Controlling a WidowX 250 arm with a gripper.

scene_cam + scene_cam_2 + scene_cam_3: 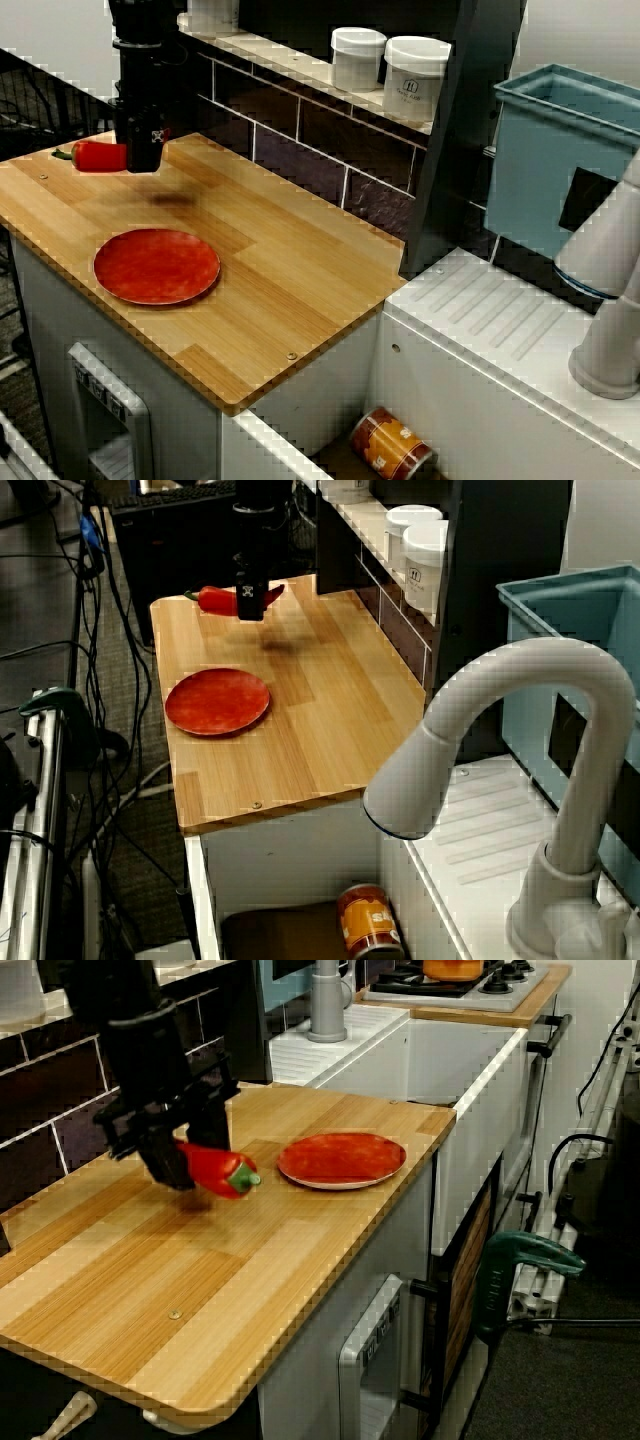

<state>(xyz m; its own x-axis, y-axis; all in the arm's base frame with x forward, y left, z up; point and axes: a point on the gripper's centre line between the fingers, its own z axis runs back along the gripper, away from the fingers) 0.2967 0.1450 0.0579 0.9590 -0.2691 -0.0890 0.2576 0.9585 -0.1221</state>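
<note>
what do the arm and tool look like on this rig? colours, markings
Tool is all black: boxy body, stubby black fingers, a small white logo mark on one face. The arm above is a black round column with ringed segments. No loose cables show on it.

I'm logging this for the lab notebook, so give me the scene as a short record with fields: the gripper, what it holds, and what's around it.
Arm: gripper shut on the red chili pepper, held above the wooden counter
Plate: red plate, empty, flat on the counter, apart from the pepper
Shelf: two white jars side by side
Sink: can lying on its side in the basin; white faucet beside it
</note>
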